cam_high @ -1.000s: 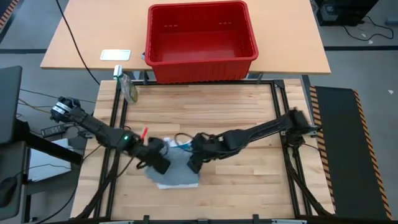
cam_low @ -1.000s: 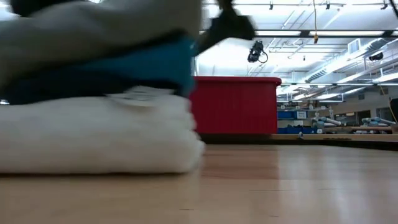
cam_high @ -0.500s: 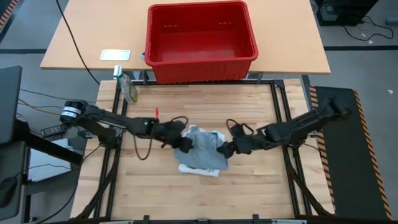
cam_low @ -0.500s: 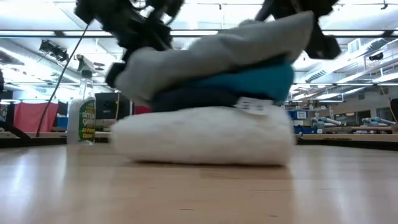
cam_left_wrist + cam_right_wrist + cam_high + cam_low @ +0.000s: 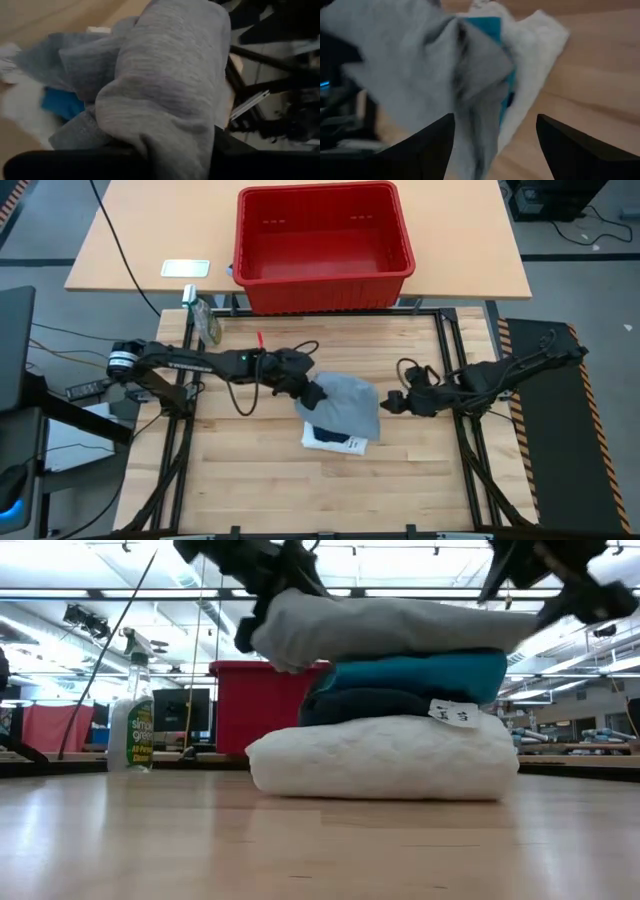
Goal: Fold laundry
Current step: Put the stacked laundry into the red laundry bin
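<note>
The laundry is a folded stack in the middle of the wooden table. A white garment lies flat on the table, with a dark navy one on it, then a bright blue one. A heather grey garment lies on top. My left gripper is at the stack's left side, shut on the grey garment. My right gripper stands open just right of the stack, with nothing between its fingers. My left gripper pinches a bunched, folded-over part of the grey garment at its left end between its two fingers. It comes from the table's left, slanting down. That end is raised a little, and the rest of the garment lies on the stack.
A red plastic basket stands on the lighter table beyond the far edge, with a white card to its left. A spray bottle stands at the far left corner. Bare wood lies near and far of the stack.
The whole stack has slid along the table from the near left toward the right and far side, staying stacked. My left gripper has gone the same way with the grey garment's end. My right gripper has drawn back from the stack toward the table's right edge and rolled.
</note>
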{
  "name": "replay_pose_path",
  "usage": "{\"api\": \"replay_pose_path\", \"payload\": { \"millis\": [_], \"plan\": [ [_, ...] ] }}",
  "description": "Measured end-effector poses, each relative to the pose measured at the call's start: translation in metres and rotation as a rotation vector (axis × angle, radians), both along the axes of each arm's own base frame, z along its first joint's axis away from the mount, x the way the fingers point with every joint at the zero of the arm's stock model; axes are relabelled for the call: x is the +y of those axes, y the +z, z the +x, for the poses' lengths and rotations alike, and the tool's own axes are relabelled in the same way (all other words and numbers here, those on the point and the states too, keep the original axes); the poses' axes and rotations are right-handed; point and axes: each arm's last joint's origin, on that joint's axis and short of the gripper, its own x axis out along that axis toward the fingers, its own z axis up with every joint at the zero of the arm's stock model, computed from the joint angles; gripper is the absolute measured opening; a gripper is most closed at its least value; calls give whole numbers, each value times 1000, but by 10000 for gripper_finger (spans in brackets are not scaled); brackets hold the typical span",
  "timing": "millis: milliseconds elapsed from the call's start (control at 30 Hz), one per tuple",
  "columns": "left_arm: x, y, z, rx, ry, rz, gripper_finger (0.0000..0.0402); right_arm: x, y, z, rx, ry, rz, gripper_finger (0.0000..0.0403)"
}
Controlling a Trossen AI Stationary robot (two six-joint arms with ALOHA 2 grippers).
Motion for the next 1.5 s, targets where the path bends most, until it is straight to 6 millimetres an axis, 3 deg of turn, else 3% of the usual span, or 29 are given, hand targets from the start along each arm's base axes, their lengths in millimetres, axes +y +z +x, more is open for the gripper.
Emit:
{"api": "replay_pose_path", "payload": {
  "millis": [200,467,700,933,1167,1267,1367,1500],
  "plan": [
    [-3,9,-9,45,-70,69,160,3,12,-5,-106,-11,32,283],
    [-18,-7,0,86,-138,56,278,23,-6,24,-110,15,24,283],
    [-21,9,-23,145,-152,58,336,42,-17,33,-111,52,18,285],
    [-25,11,-35,212,-127,95,388,40,-24,35,-77,13,-51,308],
    [-32,-9,-37,273,-96,72,399,37,-44,51,-8,-22,-75,374],
    [-29,-27,-43,327,-69,51,400,33,-55,59,35,-33,-51,396],
    [-24,-49,-45,294,-26,14,400,29,-62,65,63,-36,-27,392],
    [-16,-75,-43,120,-15,-45,400,23,-72,71,108,-45,-21,396]
  ]
}}
